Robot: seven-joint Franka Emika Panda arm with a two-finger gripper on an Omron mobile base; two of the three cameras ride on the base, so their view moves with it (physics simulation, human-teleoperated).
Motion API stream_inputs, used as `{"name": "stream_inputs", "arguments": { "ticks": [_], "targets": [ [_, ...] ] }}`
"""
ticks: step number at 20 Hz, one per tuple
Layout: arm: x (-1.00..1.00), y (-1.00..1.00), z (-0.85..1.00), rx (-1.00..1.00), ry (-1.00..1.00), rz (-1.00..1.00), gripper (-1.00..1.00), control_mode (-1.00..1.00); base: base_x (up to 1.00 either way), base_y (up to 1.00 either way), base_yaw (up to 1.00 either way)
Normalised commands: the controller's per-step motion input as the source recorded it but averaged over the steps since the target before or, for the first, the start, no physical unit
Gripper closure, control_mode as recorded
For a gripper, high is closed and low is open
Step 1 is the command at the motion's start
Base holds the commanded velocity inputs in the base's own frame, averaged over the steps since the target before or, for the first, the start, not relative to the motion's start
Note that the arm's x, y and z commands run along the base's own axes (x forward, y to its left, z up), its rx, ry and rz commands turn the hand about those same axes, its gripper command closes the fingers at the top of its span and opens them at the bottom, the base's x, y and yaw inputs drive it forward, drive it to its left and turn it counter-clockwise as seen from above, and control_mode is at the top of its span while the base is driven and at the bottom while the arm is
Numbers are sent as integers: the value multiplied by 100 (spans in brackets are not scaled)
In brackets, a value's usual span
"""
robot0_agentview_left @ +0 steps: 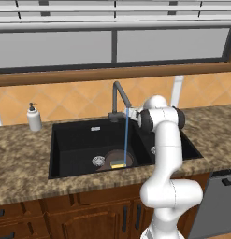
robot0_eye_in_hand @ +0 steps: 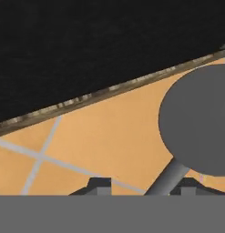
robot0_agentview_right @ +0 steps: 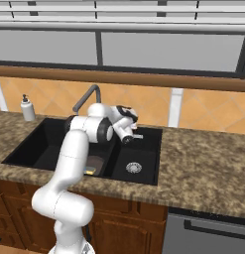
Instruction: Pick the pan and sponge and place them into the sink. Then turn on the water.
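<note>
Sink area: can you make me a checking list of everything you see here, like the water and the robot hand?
Surface: speckled brown stone counter around a black sink.
Job's things: pan lies in the big basin, sponge on it; water runs from the faucet onto them.
Clutter: white soap bottle upright on the counter, left of the sink.
Grippers: gripper open, empty, beside the faucet.
Cables: nothing seen.
Surroundings: orange tiled wall, window above, wooden cabinets below.

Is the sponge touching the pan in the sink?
Touching. In the left base view the sponge lies on the pan at its front edge, no gap between them, inside the sink.
</note>
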Motion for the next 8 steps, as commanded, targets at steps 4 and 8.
{"name": "stream_inputs", "arguments": {
  "ticks": [4, 8],
  "targets": [
    [-39, -100, 71, 39, -2, 10, 100, -100, 0, 0, 0],
    [-60, -100, 77, 41, -1, 20, 100, -100, 0, 0, 0]
  ]
}}
